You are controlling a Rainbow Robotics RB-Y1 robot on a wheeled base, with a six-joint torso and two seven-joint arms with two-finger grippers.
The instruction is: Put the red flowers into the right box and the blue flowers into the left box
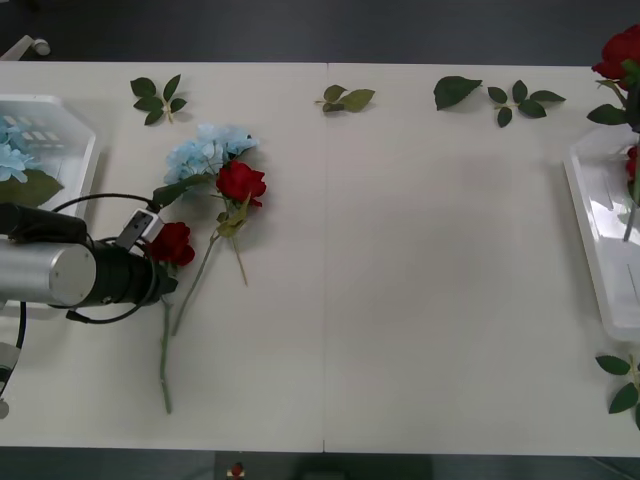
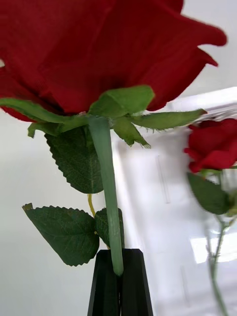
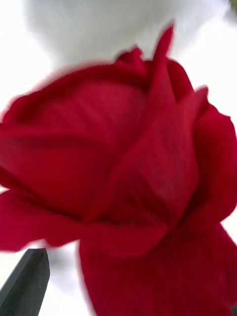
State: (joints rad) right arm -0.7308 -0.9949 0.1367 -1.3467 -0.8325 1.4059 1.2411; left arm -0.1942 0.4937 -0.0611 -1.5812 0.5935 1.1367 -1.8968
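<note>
My left gripper (image 3: 129,284) is open at a red rose (image 1: 172,243) lying on the table, its bloom (image 3: 118,168) close in front of the one black finger (image 3: 27,281) that shows. A second red rose (image 1: 241,182) and a pale-blue flower cluster (image 1: 207,150) lie just beyond it. The left box (image 1: 75,150) holds blue flowers (image 1: 12,155). My right gripper (image 2: 118,270) is shut on the stem of a red rose (image 2: 98,54), held at the far right (image 1: 620,55) above the right box (image 1: 600,235). Another red rose (image 2: 215,143) lies inside that box.
Loose green leaf sprigs lie along the far edge of the table (image 1: 158,98), (image 1: 345,98), (image 1: 456,90), (image 1: 522,100). More leaves (image 1: 625,385) lie at the near right. The white table (image 1: 420,280) is bare across its middle.
</note>
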